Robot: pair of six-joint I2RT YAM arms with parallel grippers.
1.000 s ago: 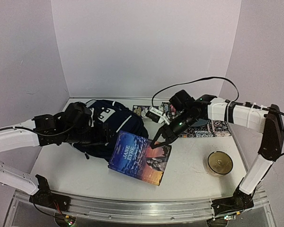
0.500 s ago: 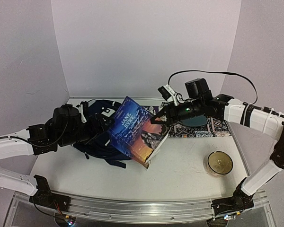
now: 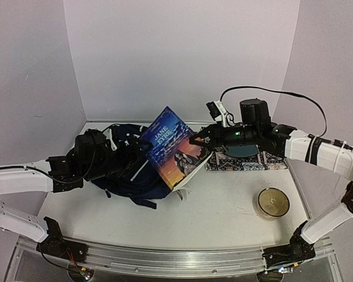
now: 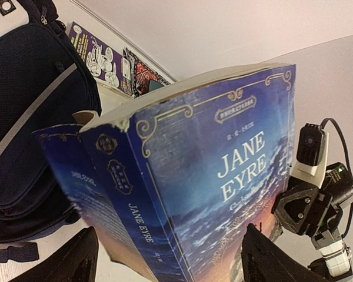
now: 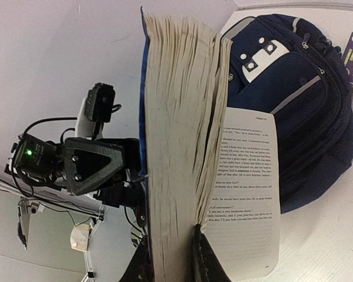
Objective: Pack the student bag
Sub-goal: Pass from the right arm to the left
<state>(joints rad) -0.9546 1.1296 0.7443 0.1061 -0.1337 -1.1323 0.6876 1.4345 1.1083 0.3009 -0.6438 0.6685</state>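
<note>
A paperback copy of Jane Eyre [image 3: 173,147] hangs tilted above the tabletop [image 3: 229,205], its blue cover facing the overhead camera. The right tool [image 3: 195,141] is clamped narrowly on the book's page block at its far edge, while one loose page falls open outside the grip. The left tool [image 4: 170,229] stands wide open, its two fingers spread to either side of the book's lower end; whether they touch it cannot be told. The student bag [image 3: 126,167], dark navy with pale trim, lies on the left half of the tabletop under the left arm, just beside and behind the raised book. A patterned mat [image 3: 256,160] and a bowl [image 3: 273,202] sit to the right.
</note>
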